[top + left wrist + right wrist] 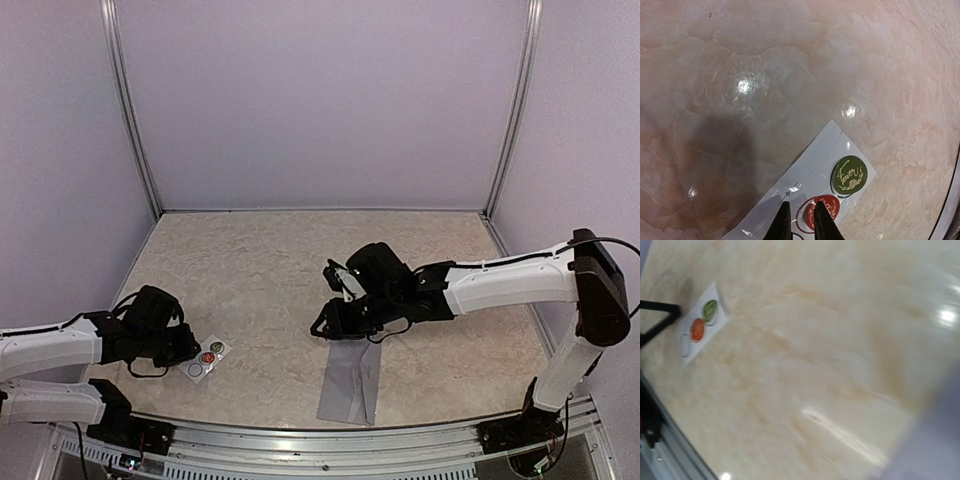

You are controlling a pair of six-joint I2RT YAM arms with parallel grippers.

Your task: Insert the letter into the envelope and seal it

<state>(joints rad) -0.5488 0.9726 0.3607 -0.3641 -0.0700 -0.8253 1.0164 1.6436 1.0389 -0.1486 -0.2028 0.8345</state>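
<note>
Roughly midway along the near edge of the table (260, 270), the envelope (350, 385) is seen lying flat, grey and rectangular. Its long axis runs from near to far, with the far end leaning slightly to the right. Its near short edge is set just beside the front rail (330, 440). Which end carries the flap cannot be made out.

The far short edge is overhung by the right gripper (332, 322), which is reached in from the right side. Whether its jaws are spread or closed on the paper cannot be told; its wrist view is blurred.

Well apart to the left, a small white sticker card (205, 358) is laid on the table. The left gripper (188, 348) is held over it, fingers narrowly parted with nothing pinched. A green sticker (849, 175) and a red sticker (832, 206) are carried on the card.
</note>
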